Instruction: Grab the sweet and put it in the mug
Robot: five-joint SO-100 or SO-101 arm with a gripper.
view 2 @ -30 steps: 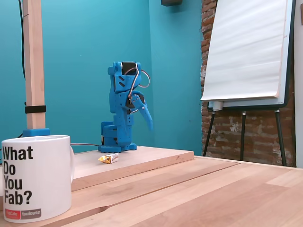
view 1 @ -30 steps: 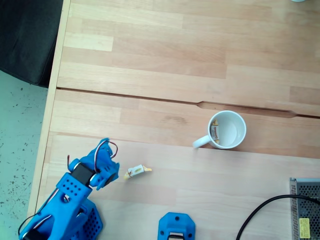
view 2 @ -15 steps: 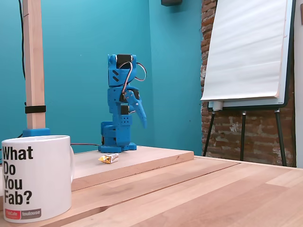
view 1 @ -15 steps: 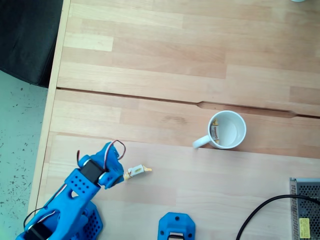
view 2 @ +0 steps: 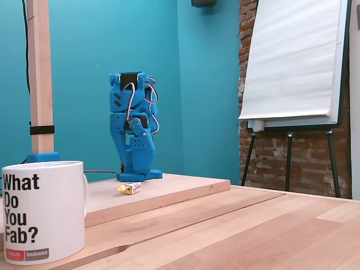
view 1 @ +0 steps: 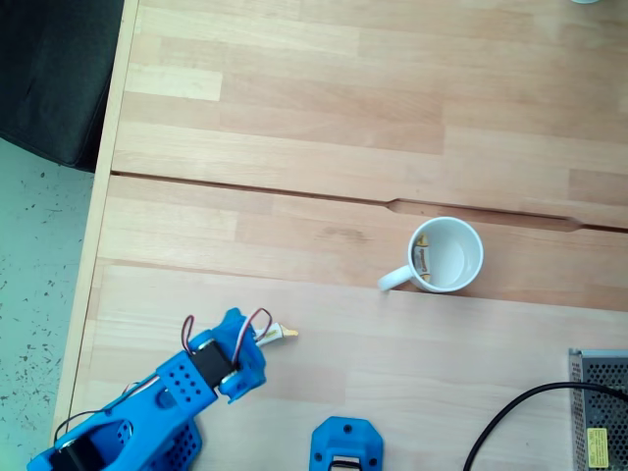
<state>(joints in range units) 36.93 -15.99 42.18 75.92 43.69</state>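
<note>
In a fixed view from above, the sweet (view 1: 279,335) lies on the wooden table, white with a yellow twisted end, its left part covered by my blue gripper (view 1: 251,349). The gripper hangs right over it; its fingers are hidden under the wrist. The white mug (view 1: 447,255) stands upright far to the right, handle to its lower left, with a second wrapped sweet (view 1: 422,258) inside. In a fixed side view, the sweet (view 2: 129,188) rests on the raised board below the gripper (view 2: 136,162), and the mug (view 2: 43,210) stands in the left foreground.
A blue arm base part (view 1: 345,444) sits at the bottom edge. A metal power supply (view 1: 600,412) and black cable (view 1: 510,417) occupy the bottom right. The table's left edge (view 1: 101,196) is near. A wooden post (view 2: 39,79) and a flipchart easel (view 2: 292,62) show in the side view.
The arm has swung right and down across the top-down view, from beside the sweet to over its left end. The sweet and mug have not moved.
</note>
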